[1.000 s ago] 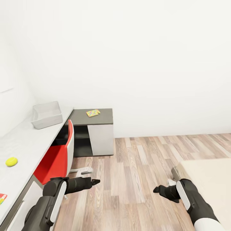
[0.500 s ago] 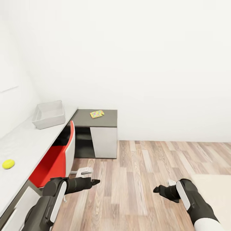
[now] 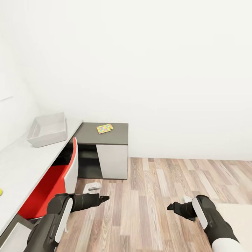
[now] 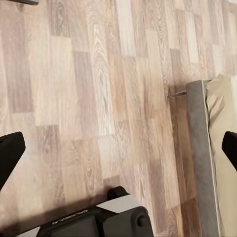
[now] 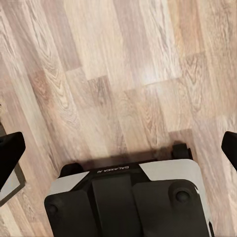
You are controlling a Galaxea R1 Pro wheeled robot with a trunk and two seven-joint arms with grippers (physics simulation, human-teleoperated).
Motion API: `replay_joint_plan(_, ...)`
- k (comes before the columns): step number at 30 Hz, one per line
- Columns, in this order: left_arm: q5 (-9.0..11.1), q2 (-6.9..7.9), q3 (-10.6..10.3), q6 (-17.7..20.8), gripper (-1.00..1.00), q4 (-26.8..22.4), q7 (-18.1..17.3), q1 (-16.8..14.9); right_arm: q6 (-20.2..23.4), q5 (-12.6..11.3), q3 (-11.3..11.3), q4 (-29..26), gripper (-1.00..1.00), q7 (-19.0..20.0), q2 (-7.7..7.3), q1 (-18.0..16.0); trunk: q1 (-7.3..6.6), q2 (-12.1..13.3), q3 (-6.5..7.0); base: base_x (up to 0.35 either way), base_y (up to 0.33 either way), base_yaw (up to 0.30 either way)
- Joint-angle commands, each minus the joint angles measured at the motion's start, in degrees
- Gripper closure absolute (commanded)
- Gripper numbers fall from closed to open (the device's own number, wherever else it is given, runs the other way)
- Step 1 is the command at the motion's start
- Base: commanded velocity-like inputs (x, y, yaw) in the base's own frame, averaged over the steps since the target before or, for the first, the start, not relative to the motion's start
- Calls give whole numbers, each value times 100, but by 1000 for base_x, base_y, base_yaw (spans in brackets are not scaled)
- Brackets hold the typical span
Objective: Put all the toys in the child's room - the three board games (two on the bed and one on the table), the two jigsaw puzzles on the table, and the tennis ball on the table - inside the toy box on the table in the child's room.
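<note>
The light grey toy box (image 3: pixel 48 129) stands on the long pale part of the table (image 3: pixel 21 164). One multicoloured jigsaw puzzle (image 3: pixel 105 128) lies on the table's dark grey short part. A sliver of the yellow-green tennis ball (image 3: pixel 0 191) shows at the head view's left edge. The board games are out of view. My left gripper (image 3: pixel 105 198) (image 4: pixel 118 148) and right gripper (image 3: pixel 169 207) (image 5: pixel 118 148) hover low over the wood floor, both open and empty, well short of the table.
A red and white chair (image 3: pixel 49 185) is tucked under the table between me and the toy box. The bed's corner (image 3: pixel 241 213) lies at lower right; its grey frame (image 4: pixel 200 148) also shows in the left wrist view. Wood floor (image 3: pixel 157 189) stretches ahead to the white wall.
I have moved forward, so the table has come nearer, the ball nearly out of frame, and the bed mostly out at lower right. Both arms hold the same pose.
</note>
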Motion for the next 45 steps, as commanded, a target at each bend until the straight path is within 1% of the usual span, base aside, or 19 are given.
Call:
replay_joint_plan(1, 33, -7, 15, 47, -100, -4, 4, -5, 25, 33, -11, -4, -100, 44, 0, -5, 6, -11, -12, 290, -113, 43)
replay_joint_plan(15, 33, -8, 11, 47, -100, -1, 4, -5, 25, 33, -11, -4, -100, 44, 0, -5, 6, -11, -12, 281, -104, 130)
replay_joint_plan(23, 33, -10, 15, 47, -100, 4, 4, -5, 25, 35, -11, 0, -100, 44, 0, -5, 6, -11, -12, 260, -221, 215)
replay_joint_plan(39, 33, -10, 10, 47, -100, 5, 4, -5, 25, 34, -11, -1, -100, 49, 0, -5, 6, -11, -12, 253, -223, 276)
replay_joint_plan(45, 31, -10, 11, 47, -100, 5, 4, -5, 25, 33, -18, 0, -100, 52, 0, -5, 6, -11, -12, 250, -222, 102)
